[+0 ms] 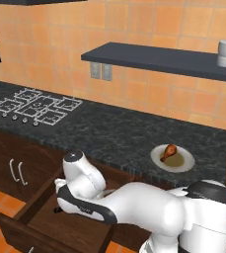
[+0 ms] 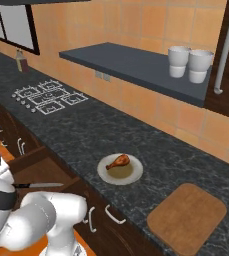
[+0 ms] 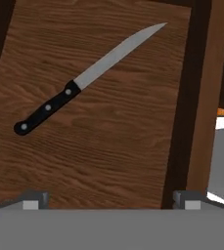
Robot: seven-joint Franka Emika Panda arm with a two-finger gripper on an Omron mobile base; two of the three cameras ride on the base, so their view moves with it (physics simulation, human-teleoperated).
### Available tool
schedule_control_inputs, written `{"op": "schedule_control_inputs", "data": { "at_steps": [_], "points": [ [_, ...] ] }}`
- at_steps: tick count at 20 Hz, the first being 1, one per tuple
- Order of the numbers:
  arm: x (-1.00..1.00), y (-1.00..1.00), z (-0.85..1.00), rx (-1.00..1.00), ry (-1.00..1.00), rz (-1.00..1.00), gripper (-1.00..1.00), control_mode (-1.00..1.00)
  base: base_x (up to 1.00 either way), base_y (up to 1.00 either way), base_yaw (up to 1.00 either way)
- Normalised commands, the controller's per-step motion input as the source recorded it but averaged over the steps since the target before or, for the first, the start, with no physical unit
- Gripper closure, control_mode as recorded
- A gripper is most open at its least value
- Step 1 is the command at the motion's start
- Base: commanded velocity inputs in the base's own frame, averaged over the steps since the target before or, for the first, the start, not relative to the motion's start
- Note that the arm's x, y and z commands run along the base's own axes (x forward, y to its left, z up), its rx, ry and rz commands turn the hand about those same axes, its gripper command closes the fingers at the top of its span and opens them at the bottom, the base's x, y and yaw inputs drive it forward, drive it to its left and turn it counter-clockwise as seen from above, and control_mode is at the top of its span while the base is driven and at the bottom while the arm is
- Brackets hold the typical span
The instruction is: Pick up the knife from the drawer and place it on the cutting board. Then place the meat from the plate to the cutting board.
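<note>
The drawer [image 1: 38,220] stands pulled out below the counter. On its lighter brown floor [image 3: 108,136] the knife [image 3: 59,100] lies flat, its black handle toward the lower left of the hand view and its silver blade [image 3: 121,51] running to the upper right. My gripper [image 3: 111,199] hangs open above the drawer floor, short of the knife, with nothing between its fingertips [image 3: 33,200]. From the right base view the knife [image 2: 38,185] also shows in the drawer [image 2: 43,167]. The meat [image 2: 118,161] rests on the plate [image 2: 131,176], and the cutting board [image 2: 188,217] lies to the plate's right.
My white arm [image 1: 134,202] bends down over the drawer from the right. The drawer's side wall [image 3: 201,97] runs along the right of the hand view. A gas hob [image 1: 35,108] sits on the counter at left, and white cups [image 2: 188,62] stand on a dark shelf [image 2: 131,65] above.
</note>
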Motion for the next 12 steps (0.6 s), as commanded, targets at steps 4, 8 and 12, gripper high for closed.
{"op": "schedule_control_inputs", "data": {
  "at_steps": [4,8,12],
  "points": [
    [0.47,0.0,-0.27,-0.01,0.01,0.0,-1.0,-1.0,0.0,0.0,0.0],
    [0.45,0.0,-0.28,-0.04,0.03,0.0,-1.0,-1.0,0.0,0.0,0.0],
    [0.33,0.03,-0.29,-0.04,0.03,0.0,-1.0,-1.0,0.0,0.0,0.0]
  ]
}}
